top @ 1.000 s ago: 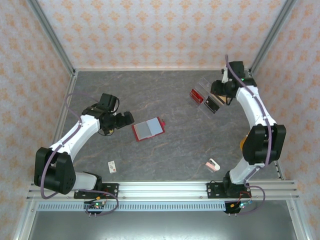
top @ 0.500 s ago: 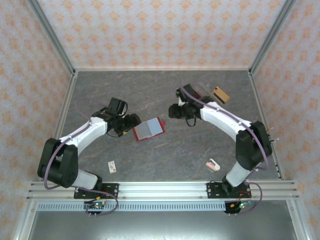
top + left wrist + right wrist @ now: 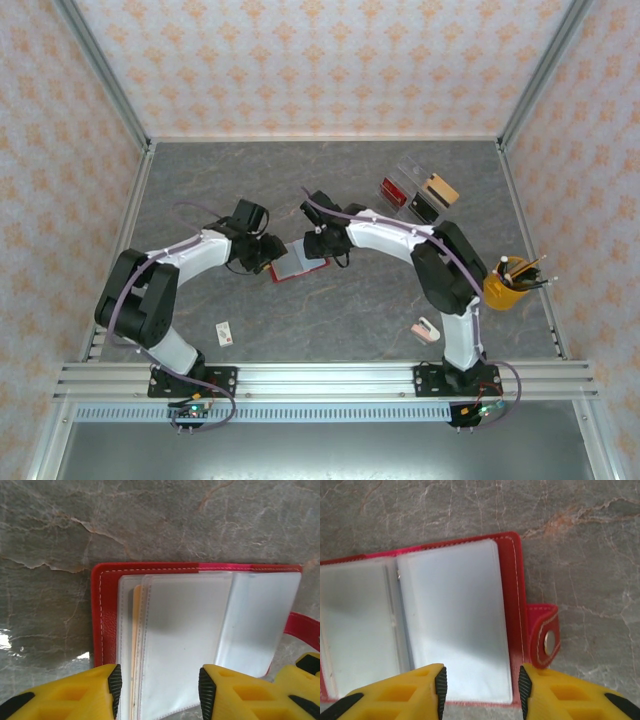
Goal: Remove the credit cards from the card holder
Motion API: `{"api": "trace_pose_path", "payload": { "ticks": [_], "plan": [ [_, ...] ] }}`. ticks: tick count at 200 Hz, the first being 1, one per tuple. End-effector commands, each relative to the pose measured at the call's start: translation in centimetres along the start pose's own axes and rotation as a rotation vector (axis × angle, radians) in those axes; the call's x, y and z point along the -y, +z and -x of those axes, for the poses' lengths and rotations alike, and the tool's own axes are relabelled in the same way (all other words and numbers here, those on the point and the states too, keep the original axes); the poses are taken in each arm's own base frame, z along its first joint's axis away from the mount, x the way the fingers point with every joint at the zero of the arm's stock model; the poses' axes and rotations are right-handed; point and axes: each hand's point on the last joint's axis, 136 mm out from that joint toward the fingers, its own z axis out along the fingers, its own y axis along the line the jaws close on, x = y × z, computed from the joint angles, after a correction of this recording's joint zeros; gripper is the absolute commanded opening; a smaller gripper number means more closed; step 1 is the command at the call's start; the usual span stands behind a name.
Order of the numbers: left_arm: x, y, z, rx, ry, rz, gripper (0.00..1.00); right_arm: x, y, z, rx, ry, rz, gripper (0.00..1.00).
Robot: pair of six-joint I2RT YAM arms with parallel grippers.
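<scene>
The red card holder (image 3: 299, 262) lies open on the table, clear sleeves up. In the left wrist view a yellowish-tan credit card edge (image 3: 136, 640) shows inside the left sleeves of the card holder (image 3: 106, 615). My left gripper (image 3: 272, 252) hovers at its left half, jaws open over the sleeves (image 3: 160, 692). My right gripper (image 3: 322, 242) is over the right half, open (image 3: 482, 687), above the clear sleeve of the card holder (image 3: 512, 595) beside the snap tab (image 3: 547, 641). Neither gripper holds anything.
A clear tray (image 3: 412, 172) at the back right holds a dark-red block (image 3: 393, 192) and a dark card (image 3: 424, 209); a tan card (image 3: 441, 189) lies there. A yellow cup (image 3: 508, 290) with pens stands right. A small white card (image 3: 226, 332) and a pink-white item (image 3: 427, 329) lie near the front.
My right arm swung from the tray at the back right to the card holder's right half. The left gripper moved onto the left half and its jaws narrowed.
</scene>
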Motion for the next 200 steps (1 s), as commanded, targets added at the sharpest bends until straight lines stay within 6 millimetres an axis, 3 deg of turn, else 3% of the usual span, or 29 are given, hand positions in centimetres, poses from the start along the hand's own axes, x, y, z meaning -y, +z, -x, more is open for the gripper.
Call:
{"api": "trace_pose_path", "payload": {
  "ticks": [1, 32, 61, 103, 141, 200],
  "plan": [
    [0.5, 0.4, 0.3, 0.012, -0.01, -0.01, 0.43, 0.8, 0.6, -0.3, -0.019, 0.004, -0.065, 0.44],
    [0.6, 1.1, 0.3, -0.004, -0.015, -0.021, 0.36, 0.7, 1.5, -1.0, -0.055, -0.01, -0.056, 0.43],
    [0.7, 1.5, 0.3, -0.014, -0.014, -0.015, 0.35, 0.1, 2.4, -1.9, -0.096, -0.009, -0.019, 0.35],
    [0.7, 1.9, 0.3, -0.03, 0.003, -0.005, 0.28, -0.3, 2.4, -2.2, -0.106, -0.011, 0.006, 0.14],
    [1.5, 2.2, 0.2, -0.057, 0.017, -0.039, 0.22, -0.7, 2.5, -2.3, -0.108, 0.005, 0.033, 0.02],
    [3.2, 1.3, 0.1, -0.065, 0.079, -0.101, 0.19, -0.1, 3.1, -2.8, -0.118, 0.021, 0.009, 0.0]
  ]
}}
